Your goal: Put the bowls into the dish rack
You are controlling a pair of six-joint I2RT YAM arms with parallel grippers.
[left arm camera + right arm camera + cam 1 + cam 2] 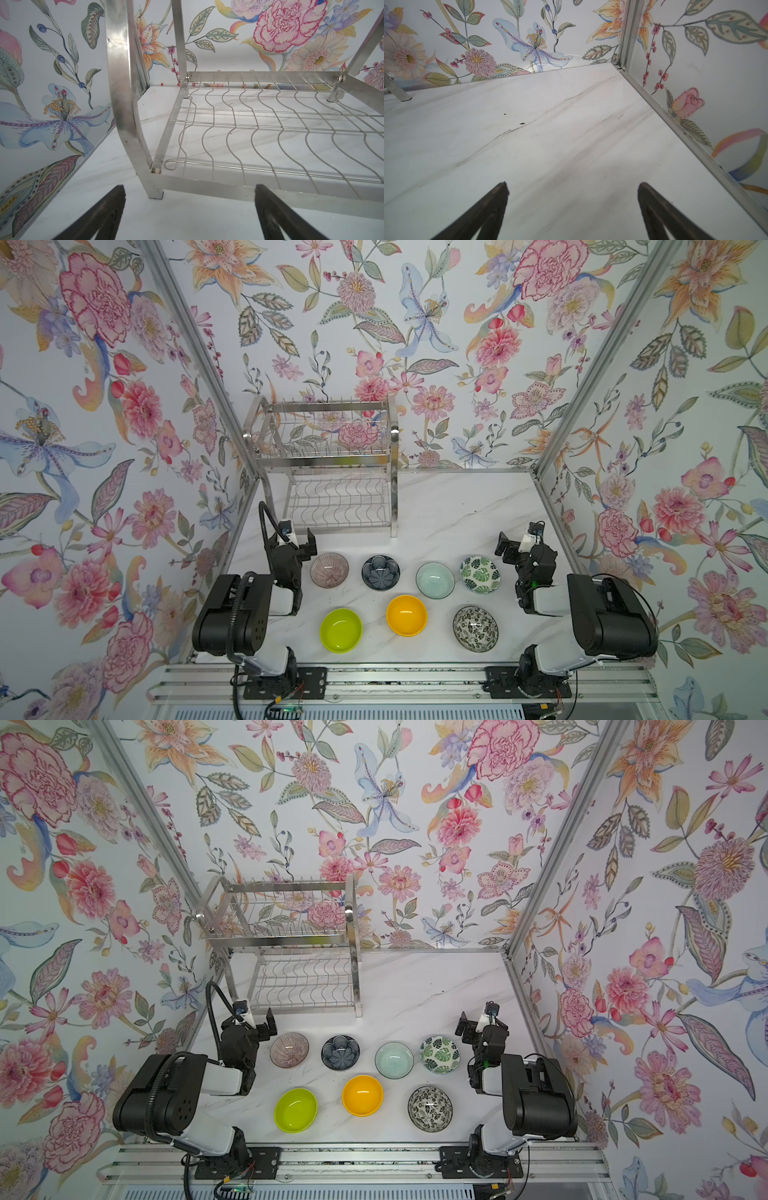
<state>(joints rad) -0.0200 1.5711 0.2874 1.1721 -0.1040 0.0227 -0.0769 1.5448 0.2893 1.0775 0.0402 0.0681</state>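
Several bowls sit upright on the marble table in both top views. The far row holds a pinkish-brown ribbed bowl (329,569), a navy flower bowl (380,572), a pale mint bowl (435,580) and a green-leaf bowl (480,574). Nearer are a lime green bowl (340,630), an orange-yellow bowl (406,615) and a black-and-white floral bowl (475,628). The steel dish rack (393,497) stands empty at the back left. My left gripper (293,540) hovers open just before the rack's front rail (207,184). My right gripper (519,544) is open beside the leaf bowl, over bare table (571,124).
Floral walls with aluminium frame posts (582,377) close in the table on the left, back and right. A metal rail (395,680) carrying both arm bases runs along the front edge. Open marble lies to the right of the rack.
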